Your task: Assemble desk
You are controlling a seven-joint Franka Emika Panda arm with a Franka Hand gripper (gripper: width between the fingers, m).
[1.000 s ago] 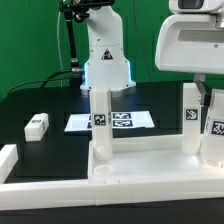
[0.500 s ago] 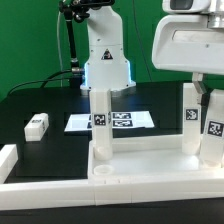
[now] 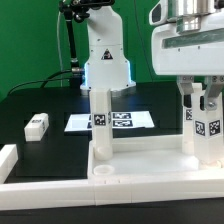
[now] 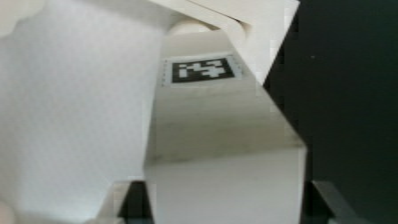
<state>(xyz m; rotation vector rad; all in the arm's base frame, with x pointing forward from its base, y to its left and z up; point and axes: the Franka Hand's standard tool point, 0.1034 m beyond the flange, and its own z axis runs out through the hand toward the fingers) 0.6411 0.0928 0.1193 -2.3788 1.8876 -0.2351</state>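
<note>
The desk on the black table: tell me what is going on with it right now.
The robot's gripper hangs low over the legs standing on the tabletop at the exterior view's right. The wrist view shows a tagged leg between its fingers, and they are clamped on it. An upright leg stands on the tabletop toward the exterior view's left. A loose leg lies apart on the black table.

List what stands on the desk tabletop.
Three tagged legs stand upright on the tabletop: one toward the exterior view's left, two at its right. The end effector partly covers the right pair's tops; it grips one of them.
</note>
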